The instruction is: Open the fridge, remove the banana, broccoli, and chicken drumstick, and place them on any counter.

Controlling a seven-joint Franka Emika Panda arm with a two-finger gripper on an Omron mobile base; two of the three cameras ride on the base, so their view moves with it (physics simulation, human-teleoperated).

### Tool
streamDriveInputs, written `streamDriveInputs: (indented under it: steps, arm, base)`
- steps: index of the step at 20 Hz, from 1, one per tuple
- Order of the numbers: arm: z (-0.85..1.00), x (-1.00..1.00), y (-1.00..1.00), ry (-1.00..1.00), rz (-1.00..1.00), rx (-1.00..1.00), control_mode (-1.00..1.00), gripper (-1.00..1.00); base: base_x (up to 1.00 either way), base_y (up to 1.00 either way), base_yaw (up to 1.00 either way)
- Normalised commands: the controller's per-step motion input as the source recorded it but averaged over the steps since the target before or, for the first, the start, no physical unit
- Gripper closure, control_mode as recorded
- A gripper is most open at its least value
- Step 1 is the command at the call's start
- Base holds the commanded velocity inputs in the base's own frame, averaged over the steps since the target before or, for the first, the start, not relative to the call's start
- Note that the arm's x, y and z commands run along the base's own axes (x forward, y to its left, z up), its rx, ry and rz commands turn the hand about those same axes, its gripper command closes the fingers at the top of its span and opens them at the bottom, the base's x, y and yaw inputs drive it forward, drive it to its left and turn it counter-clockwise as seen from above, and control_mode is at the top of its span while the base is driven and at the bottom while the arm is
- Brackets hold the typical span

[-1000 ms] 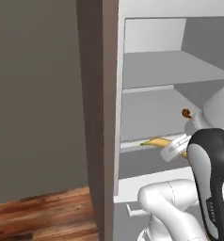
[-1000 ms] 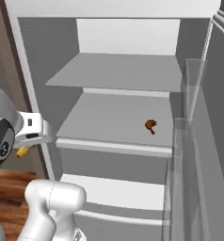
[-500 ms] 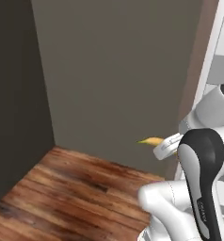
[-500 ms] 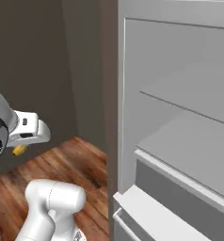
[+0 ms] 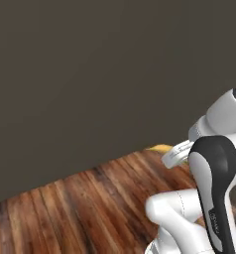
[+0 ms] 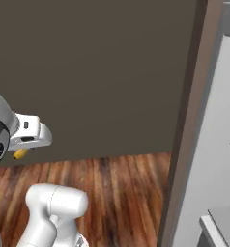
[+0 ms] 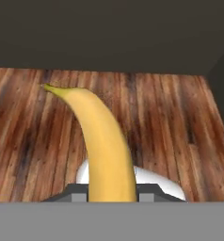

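My gripper (image 5: 175, 155) is shut on the yellow banana (image 7: 104, 141), held above the wooden floor. The curved fruit runs up from between the jaws, and its stem tip points away from the hand. From the left base view the banana's end (image 5: 159, 148) pokes out past the white hand. From the right base view a bit of yellow banana (image 6: 20, 153) shows under the gripper (image 6: 37, 137). One edge of the open fridge (image 6: 218, 120), with its grey inner wall and a shelf corner, stands at the far right. The broccoli, chicken drumstick and counter are out of view.
A dark brown wall panel (image 5: 100, 74) spans the background in both base views. Brown wooden floor (image 6: 122, 188) lies below it. A brownish-grey upright edge (image 6: 184, 144) separates the panel from the fridge interior.
The whole picture has swung left, away from the fridge shelves toward the dark wall and floor: the base has turned. The banana stays in the gripper.
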Motion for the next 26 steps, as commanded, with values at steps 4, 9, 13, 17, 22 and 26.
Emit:
streamDriveInputs:
  steps: [4,9,13,17,22,26]
  arm:
    - [0.00,0.00,0.00,0.00,0.00,0.00,1.00,1.00]
    - [0.00,0.00,0.00,0.00,0.00,0.00,1.00,1.00]
    - [0.00,0.00,0.00,0.00,0.00,0.00,1.00,1.00]
    - [0.00,0.00,0.00,0.00,0.00,0.00,1.00,1.00]
    - [0.00,0.00,0.00,0.00,0.00,0.00,1.00,1.00]
    - [0.00,0.00,0.00,0.00,0.00,0.00,1.00,1.00]
  base:
    - [-0.04,0.00,1.00]
    - [-0.05,0.00,1.00]
    - [-0.06,0.00,1.00]
    - [-0.07,0.00,1.00]
    - [-0.07,0.01,1.00]
    - [-0.05,0.10,1.00]
